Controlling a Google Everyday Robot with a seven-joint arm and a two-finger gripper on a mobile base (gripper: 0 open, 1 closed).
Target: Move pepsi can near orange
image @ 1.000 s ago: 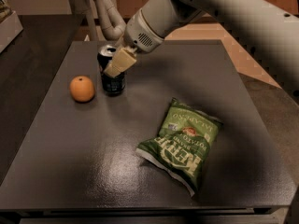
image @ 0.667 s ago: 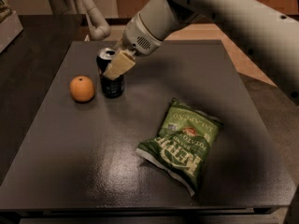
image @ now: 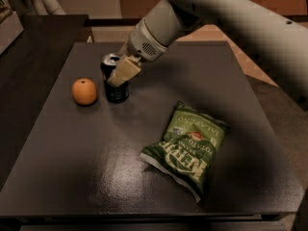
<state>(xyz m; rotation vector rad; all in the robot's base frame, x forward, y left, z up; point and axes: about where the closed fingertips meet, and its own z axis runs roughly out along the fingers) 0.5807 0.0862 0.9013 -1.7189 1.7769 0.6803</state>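
Pepsi can (image: 114,86) is seen standing upright on the dark grey table (image: 86,172), in the far left part of the top. Its silver lid is turned toward the camera and its black body is partly covered. The orange (image: 84,91) is placed just to the left of the can, close beside it. A narrow strip of table is visible between the two, so no contact is recorded.

The gripper (image: 122,72) is positioned at the can's upper right side, with a cream-coloured part laid across the front of the can below the rim. Whether the gripper is clamped on the can or loose around it cannot be told from this view. The white wrist housing is located directly behind and above it, and the pale arm (image: 231,13) is extended down from the upper right corner.

A green bag of jalapeño kettle chips (image: 190,148) is laid flat, well apart from the can, toward the near right part of the table.
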